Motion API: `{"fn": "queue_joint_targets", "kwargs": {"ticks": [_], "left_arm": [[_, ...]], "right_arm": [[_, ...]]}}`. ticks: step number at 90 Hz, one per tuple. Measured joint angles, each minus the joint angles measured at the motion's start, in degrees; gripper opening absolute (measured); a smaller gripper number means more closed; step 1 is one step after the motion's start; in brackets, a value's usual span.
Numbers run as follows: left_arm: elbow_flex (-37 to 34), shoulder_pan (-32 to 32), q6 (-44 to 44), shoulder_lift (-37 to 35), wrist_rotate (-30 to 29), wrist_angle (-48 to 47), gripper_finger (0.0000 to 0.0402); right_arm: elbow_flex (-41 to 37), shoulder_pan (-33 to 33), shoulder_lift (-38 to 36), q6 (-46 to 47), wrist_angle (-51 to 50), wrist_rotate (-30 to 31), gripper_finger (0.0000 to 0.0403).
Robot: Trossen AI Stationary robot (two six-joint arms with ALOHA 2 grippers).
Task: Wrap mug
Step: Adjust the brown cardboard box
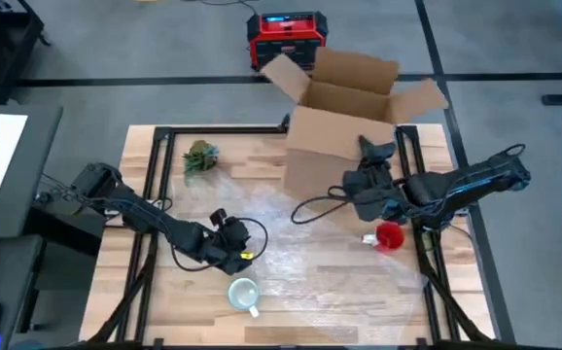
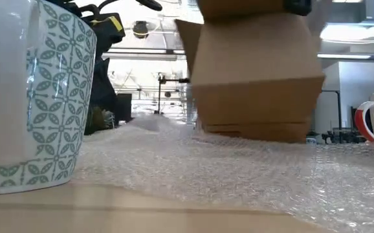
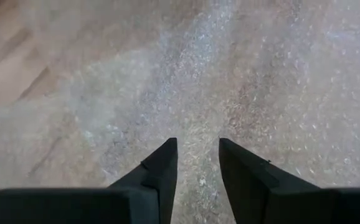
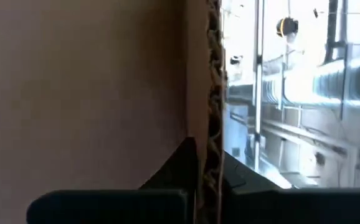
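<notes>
A white mug with a green leaf pattern (image 1: 244,294) (image 2: 32,97) stands upright on the bare wood by the near edge, just off the bubble wrap sheet (image 1: 339,262) (image 3: 230,74). A red mug (image 1: 390,236) (image 2: 368,123) sits on the sheet's right side. My left gripper (image 1: 240,255) (image 3: 197,146) is open, pointing down at the sheet's left part, just beyond the patterned mug. My right gripper (image 1: 370,156) (image 4: 208,155) is shut on the cardboard box (image 1: 339,136) (image 2: 258,77) at the far side. My left gripper's tips hover a little above the bubble wrap. My right gripper pinches a cardboard panel of the box at its raw edge (image 4: 215,112), one finger (image 4: 180,162) on each face. The box's bottom rests on the far part of the bubble wrap.
A small green plant (image 1: 200,157) lies at the far left of the table. A red and black device (image 1: 286,37) stands on the floor beyond the box. Black frame rails (image 1: 155,175) run along the table's left, right and far sides.
</notes>
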Motion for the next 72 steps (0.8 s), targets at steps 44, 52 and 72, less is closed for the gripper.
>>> {"fn": "queue_joint_targets", "kwargs": {"ticks": [44,52,72], "left_arm": [[11.1,-5.1,15.6,-0.3,-9.7,3.0,0.0097],[11.3,-3.8,23.4,0.0,-6.5,10.2,0.0097],[10.9,5.5,39.4,6.3,3.1,29.0,0.0097]], "right_arm": [[0.0,4.5,1.1,8.6,-5.8,-0.7,0.0],[0.0,5.0,1.1,9.3,-5.8,-0.7,0.0],[0.0,6.5,1.1,9.6,-5.8,-0.7,0.0]]}}
